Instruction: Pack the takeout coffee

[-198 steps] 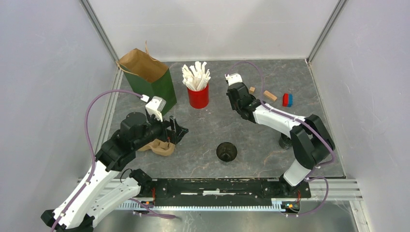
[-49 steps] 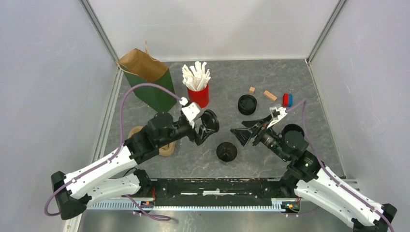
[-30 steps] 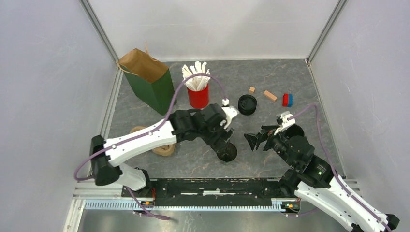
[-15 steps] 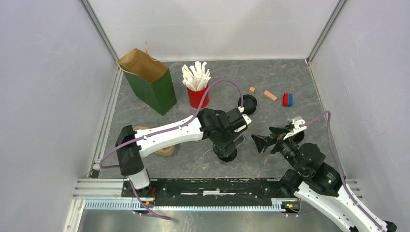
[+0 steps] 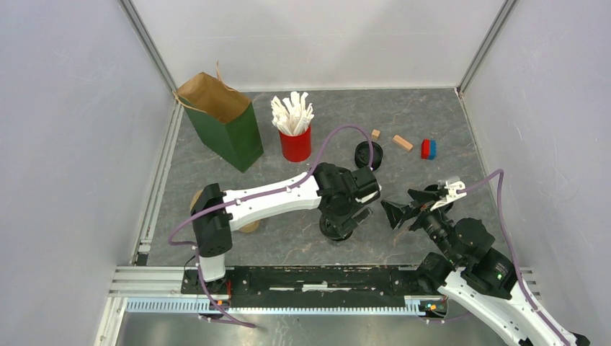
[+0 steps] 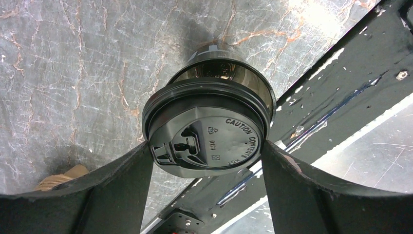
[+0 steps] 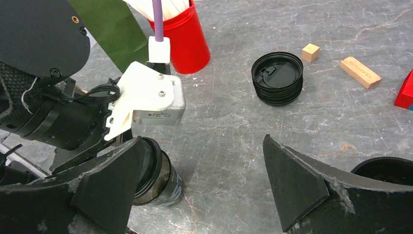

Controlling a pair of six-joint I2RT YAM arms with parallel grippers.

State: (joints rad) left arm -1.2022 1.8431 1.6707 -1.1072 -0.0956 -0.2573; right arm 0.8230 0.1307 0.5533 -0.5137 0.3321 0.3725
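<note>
The takeout coffee cup [image 5: 333, 231] stands open in the middle of the table, black with white lettering [image 7: 171, 187]. My left gripper [image 6: 207, 146] is shut on a flat round black lid [image 6: 209, 134]. It holds the lid by its rim, tilted over the near side of the cup [image 6: 219, 73], and the far part of the cup's mouth still shows. Whether the lid touches the rim I cannot tell. From above, the left gripper [image 5: 346, 210] hides most of the cup. My right gripper [image 5: 403, 207] hangs open just right of the cup, nothing between its fingers [image 7: 292, 180].
A stack of black lids [image 7: 277, 77] lies behind the cup. At the back stand a red cup of white sticks [image 5: 295, 143] and a green paper bag [image 5: 225, 124]. Wooden blocks [image 5: 402, 143] and a red-blue block [image 5: 429, 149] lie back right. Another black cup rim [image 7: 384, 168] sits by my right gripper.
My left arm has swung right with the lid, from left of the cup to over its mouth. The right gripper has drawn back to the right and opened.
</note>
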